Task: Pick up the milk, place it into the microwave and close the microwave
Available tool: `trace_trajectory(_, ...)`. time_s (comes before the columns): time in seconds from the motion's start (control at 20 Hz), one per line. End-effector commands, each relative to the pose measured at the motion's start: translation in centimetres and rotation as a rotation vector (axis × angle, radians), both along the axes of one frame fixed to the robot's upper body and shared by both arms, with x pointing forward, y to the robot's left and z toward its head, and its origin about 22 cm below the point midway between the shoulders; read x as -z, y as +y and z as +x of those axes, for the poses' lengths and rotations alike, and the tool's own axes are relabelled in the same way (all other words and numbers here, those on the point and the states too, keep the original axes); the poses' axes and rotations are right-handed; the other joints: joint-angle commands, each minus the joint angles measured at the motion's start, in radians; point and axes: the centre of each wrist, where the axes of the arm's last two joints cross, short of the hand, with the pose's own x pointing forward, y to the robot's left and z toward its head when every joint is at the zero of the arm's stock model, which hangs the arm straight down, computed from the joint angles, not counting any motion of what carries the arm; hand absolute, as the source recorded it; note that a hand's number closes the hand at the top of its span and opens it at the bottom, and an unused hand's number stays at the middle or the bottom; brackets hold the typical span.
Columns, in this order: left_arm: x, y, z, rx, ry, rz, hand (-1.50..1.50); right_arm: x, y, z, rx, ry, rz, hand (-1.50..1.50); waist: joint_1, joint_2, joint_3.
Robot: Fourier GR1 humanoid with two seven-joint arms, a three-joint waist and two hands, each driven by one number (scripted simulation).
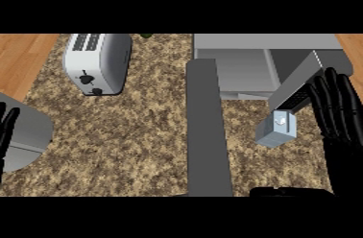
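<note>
The milk [278, 131], a small pale blue carton with a white top, stands on the speckled counter just in front of the microwave [248, 64]. The microwave's door [208, 136] is swung wide open and reaches toward me as a long grey slab left of the carton. My right hand [339, 117] is open just right of the milk, fingers straight and pointing away, thumb spread out low near the view's bottom. A narrow gap shows between its fingers and the carton. My left hand [7, 126] rests open at the left edge, fingers up.
A white toaster [96, 62] stands at the back left. A grey rounded object [28, 136] lies at the left edge beside my left hand. Wood floor shows beyond the counter's left and right ends. A small green thing [146, 35] peeks in at the back.
</note>
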Motion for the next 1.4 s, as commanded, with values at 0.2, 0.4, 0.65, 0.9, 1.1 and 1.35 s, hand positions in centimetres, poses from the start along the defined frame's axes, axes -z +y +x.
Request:
trace_trajectory(0.2,0.2,3.7,-0.7,0.014,-0.009,-0.023,-1.5,2.8,0.3,1.0,0.048,0.059,-0.006,-1.5,-0.002,0.001,0.0)
trace_trajectory(0.4,-0.5,2.4,-3.2,0.006,0.022,0.0,-1.5,5.8,-1.9,0.9,0.046,0.09,0.002,-1.5,-0.002,0.001,0.0)
trace_trajectory(0.65,-0.1,1.6,-3.6,0.007,0.021,-0.021,-1.5,7.5,-2.4,2.3,0.095,0.115,0.015,-1.5,-0.002,0.001,0.0)
trace_trajectory(0.9,-0.7,4.5,-3.6,0.018,-0.007,0.004,-1.5,10.9,-4.4,3.0,0.156,0.184,-0.004,-1.5,-0.001,0.002,0.0)
trace_trajectory(1.1,0.1,3.6,-4.7,0.015,0.012,-0.012,-1.5,14.4,-6.0,1.9,0.213,0.173,-0.005,-1.5,-0.002,0.001,0.0)
trace_trajectory(1.35,-1.3,4.9,-6.8,-0.001,0.003,0.0,-1.5,17.6,-10.6,1.1,0.241,0.199,-0.019,-1.5,0.003,0.001,0.001)
